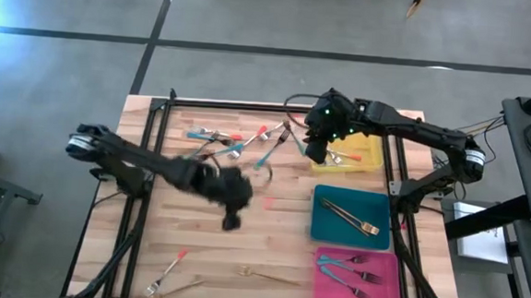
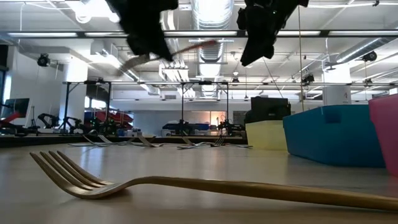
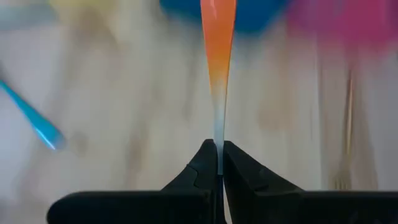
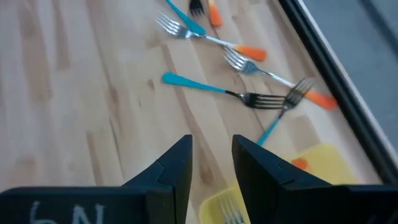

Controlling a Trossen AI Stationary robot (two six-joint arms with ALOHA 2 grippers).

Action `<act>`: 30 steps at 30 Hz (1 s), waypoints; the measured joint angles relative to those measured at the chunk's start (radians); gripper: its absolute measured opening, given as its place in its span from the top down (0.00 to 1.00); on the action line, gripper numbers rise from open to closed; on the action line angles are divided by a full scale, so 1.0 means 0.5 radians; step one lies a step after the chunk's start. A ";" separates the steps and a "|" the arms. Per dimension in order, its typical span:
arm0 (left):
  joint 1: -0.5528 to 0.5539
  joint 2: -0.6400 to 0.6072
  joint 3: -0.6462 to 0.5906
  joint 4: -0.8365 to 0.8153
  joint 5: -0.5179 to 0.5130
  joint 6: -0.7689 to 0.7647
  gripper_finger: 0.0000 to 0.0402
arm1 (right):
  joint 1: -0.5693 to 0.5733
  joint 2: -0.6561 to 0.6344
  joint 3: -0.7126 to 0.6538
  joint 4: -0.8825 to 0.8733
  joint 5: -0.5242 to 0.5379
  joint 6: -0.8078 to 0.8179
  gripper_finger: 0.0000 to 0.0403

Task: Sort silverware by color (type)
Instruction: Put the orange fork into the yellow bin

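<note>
Left gripper point(image 3: 219, 163) clamps an orange-handled fork point(image 3: 217, 56), handle pointing straight out ahead from its fingertips; right gripper point(image 4: 211, 168) hangs with jaws apart, empty.

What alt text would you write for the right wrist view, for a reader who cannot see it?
The right gripper hangs open and empty above the wooden table, at the edge of a yellow tray. Beyond it lie loose forks, some with an orange handle, others with a teal handle.
</note>
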 joint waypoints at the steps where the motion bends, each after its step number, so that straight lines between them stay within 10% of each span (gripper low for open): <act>1: 0.063 -0.047 -0.017 0.103 -0.006 0.032 1.00 | -0.033 0.000 -0.012 0.046 -0.061 0.011 0.74; 10: 0.386 -0.273 -0.112 0.940 0.128 0.373 1.00 | -0.261 0.000 -0.171 0.762 -0.834 0.305 0.66; 30: 1.216 -0.325 -0.114 1.295 1.608 0.653 1.00 | -0.264 0.010 -0.195 1.476 -1.116 0.048 0.69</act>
